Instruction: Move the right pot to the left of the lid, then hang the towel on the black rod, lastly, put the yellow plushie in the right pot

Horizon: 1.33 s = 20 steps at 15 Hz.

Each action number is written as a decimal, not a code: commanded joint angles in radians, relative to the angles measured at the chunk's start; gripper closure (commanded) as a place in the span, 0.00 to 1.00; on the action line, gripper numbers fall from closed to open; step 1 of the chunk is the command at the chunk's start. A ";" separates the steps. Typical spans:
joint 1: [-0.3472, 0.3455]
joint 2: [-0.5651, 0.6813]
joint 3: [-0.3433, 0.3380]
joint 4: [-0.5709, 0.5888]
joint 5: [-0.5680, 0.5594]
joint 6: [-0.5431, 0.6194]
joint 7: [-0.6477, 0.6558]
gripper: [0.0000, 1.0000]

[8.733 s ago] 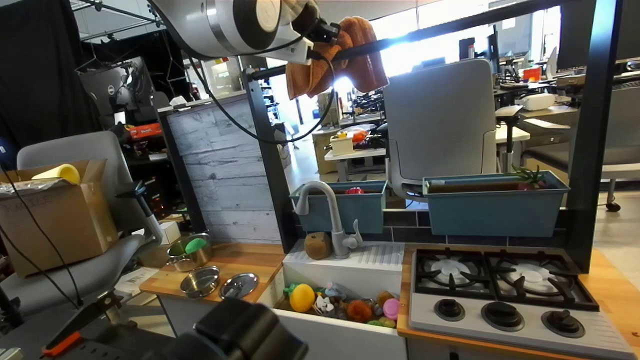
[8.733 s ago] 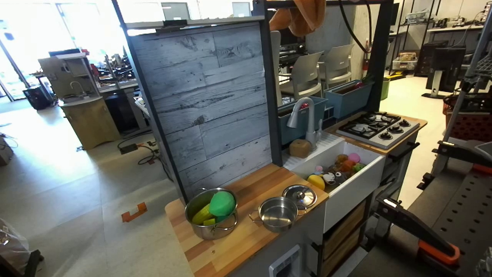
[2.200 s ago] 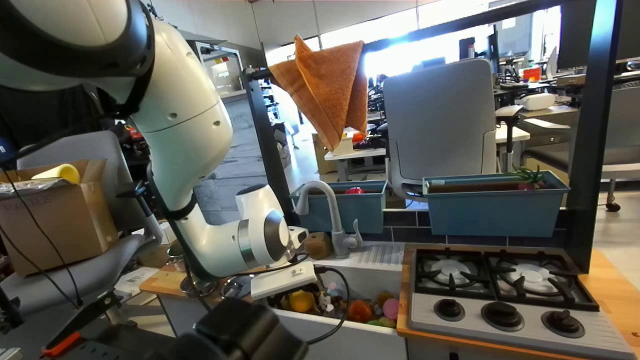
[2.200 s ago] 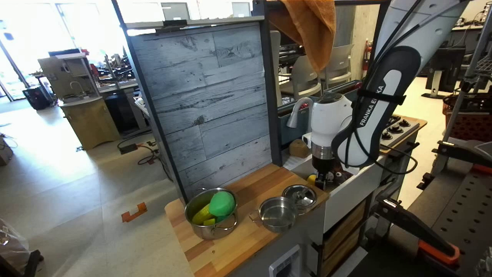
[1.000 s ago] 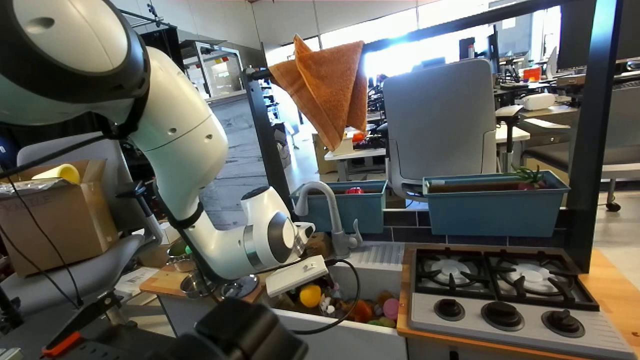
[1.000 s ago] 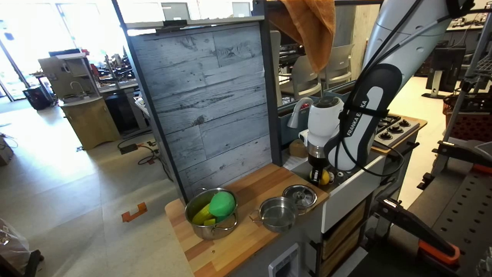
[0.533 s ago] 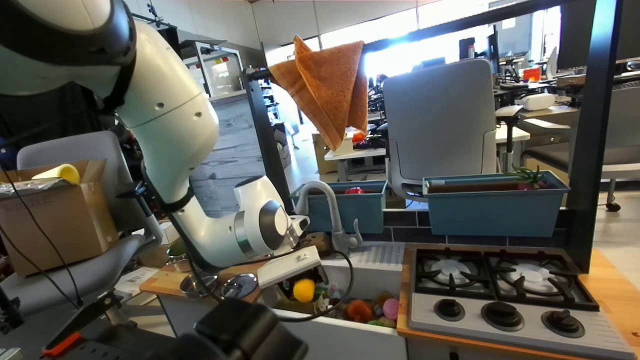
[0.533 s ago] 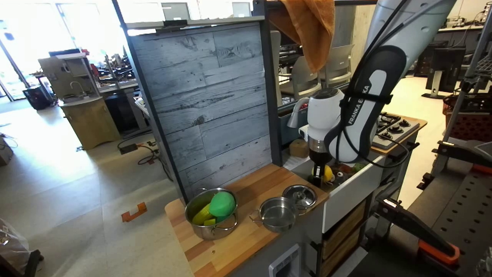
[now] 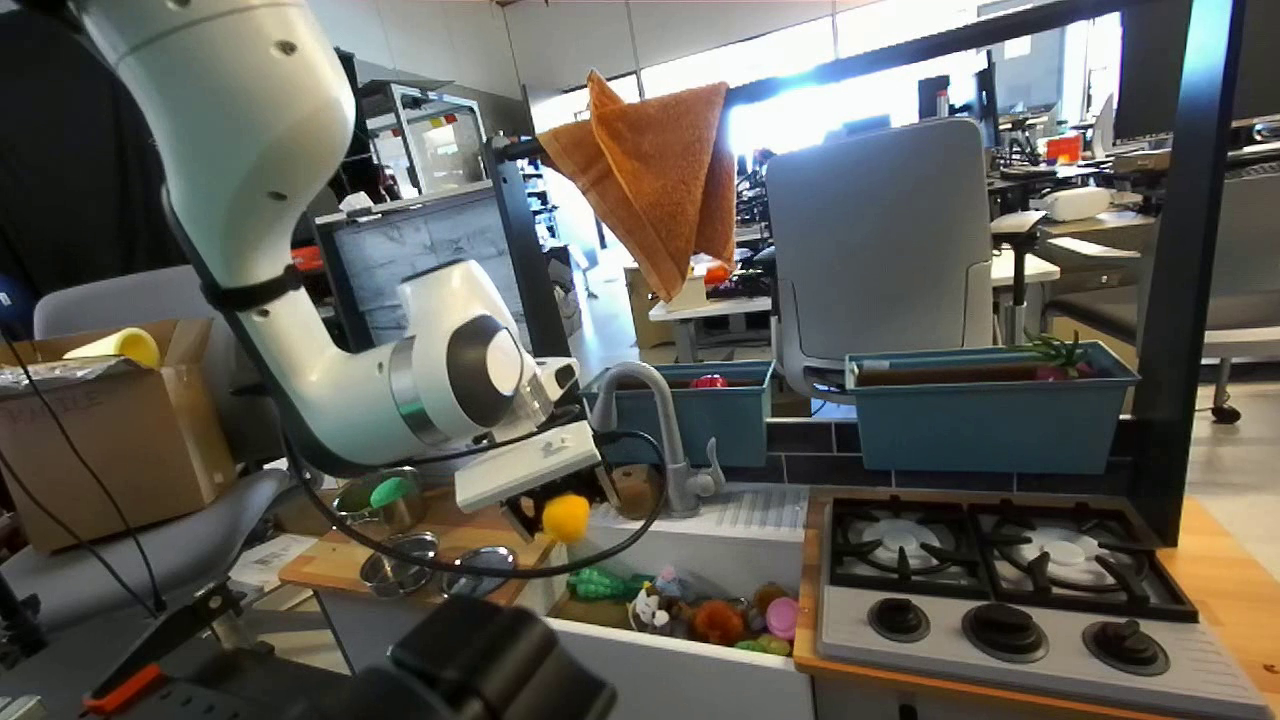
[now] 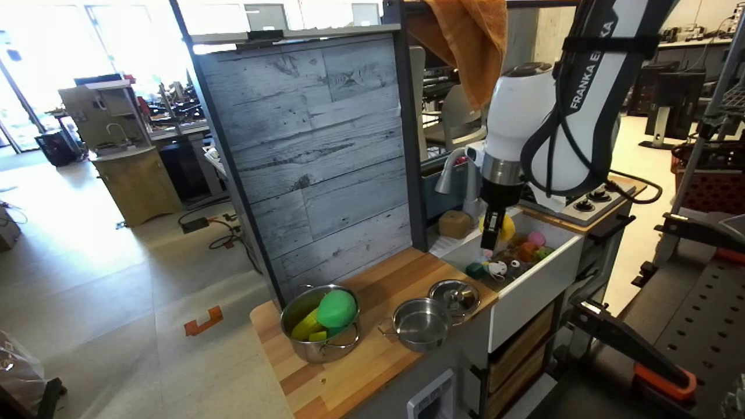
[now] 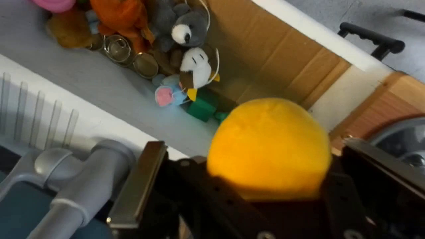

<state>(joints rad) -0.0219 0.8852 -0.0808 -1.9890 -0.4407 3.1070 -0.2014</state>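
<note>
over the sink (image 10: 532, 298), the gripper (image 9: 568, 513) clasps the yellow plushie (image 11: 270, 149); the shallow pot (image 10: 422, 326) lies lower, just past the lid (image 10: 453, 298).

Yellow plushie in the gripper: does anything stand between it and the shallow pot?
Nothing tall is visible between them; the lid lies on the counter between the sink and the shallow pot. Held by the gripper above the sink, the yellow plushie can probably pass over.

Windows (image 9: 800, 115) glare white in both exterior views, and the floor (image 10: 70, 203) gleams.
</note>
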 commanded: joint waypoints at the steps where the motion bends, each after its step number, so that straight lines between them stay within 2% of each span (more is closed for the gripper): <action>1: 0.013 -0.161 0.013 -0.201 0.030 0.162 -0.015 1.00; 5: 0.017 -0.210 0.092 -0.261 0.045 0.263 -0.019 1.00; 10: 0.058 -0.159 0.178 -0.200 0.067 0.286 -0.018 1.00; 14: 0.126 -0.068 0.162 -0.087 0.091 0.320 -0.032 1.00; 16: 0.122 -0.027 0.181 -0.050 0.078 0.264 -0.036 1.00; 20: 0.138 0.017 0.179 -0.044 0.074 0.223 -0.044 1.00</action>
<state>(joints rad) 0.1013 0.8696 0.0975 -2.0589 -0.3819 3.3615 -0.2147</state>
